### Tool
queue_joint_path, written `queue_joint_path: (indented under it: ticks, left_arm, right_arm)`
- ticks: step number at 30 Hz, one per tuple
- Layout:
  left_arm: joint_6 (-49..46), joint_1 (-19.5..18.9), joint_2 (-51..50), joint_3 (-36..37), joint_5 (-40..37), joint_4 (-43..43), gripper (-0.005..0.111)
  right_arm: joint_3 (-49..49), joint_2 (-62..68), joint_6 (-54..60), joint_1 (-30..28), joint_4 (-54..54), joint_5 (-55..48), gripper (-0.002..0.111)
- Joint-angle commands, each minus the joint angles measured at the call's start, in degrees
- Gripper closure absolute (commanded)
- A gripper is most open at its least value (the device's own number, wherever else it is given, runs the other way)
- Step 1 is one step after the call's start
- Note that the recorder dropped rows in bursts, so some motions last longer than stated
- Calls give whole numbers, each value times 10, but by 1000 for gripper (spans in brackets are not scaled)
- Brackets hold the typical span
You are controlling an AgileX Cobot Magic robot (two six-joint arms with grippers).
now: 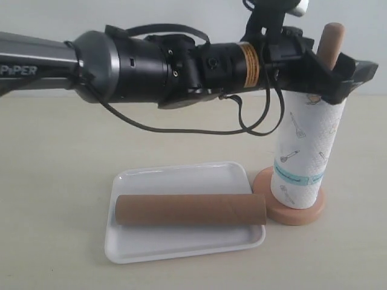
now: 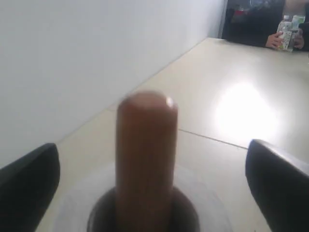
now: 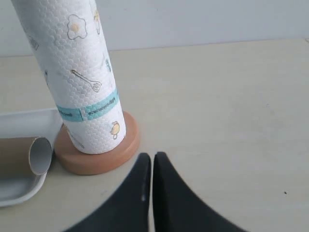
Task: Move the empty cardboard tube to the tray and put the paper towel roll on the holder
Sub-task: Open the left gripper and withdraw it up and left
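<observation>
A pale beige desk (image 1: 54,181) runs up to a plain white wall (image 2: 72,48) (blurred bottles (image 2: 288,33) at its far end).

Plain white wall (image 2: 72,58), beige table (image 2: 203,67) w/ glare patch (image 2: 246,113) (bottles (image 2: 288,33) far end).

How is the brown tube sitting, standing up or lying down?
Lying down: the cardboard tube rests on its side in the white tray.
</observation>
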State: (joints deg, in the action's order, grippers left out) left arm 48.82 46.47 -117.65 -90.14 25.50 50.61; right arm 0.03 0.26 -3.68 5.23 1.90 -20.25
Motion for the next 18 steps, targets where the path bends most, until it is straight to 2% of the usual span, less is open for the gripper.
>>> queue_joint_path:
  ticks: [1, 7, 11, 14, 18]
  left_arm:
    - [-5, 0, 41, -1, -6, 1, 10]
    - [-13, 0, 99, -1, -42, 4, 10]
    - [3, 0, 143, -1, -123, 14, 15]
    - [24, 0, 169, -1, -200, 14, 34]
    - [30, 1, 200, 4, -270, 7, 71]
  right_arm:
    - [0, -3, -2, -1, -1, 7, 107]
    - [0, -3, -2, -1, -1, 7, 107]
    - [0, -3, -2, -1, -1, 7, 107]
    - [0, -3, -2, -1, -1, 7, 107]
    - [0, -3, -2, -1, -1, 7, 107]
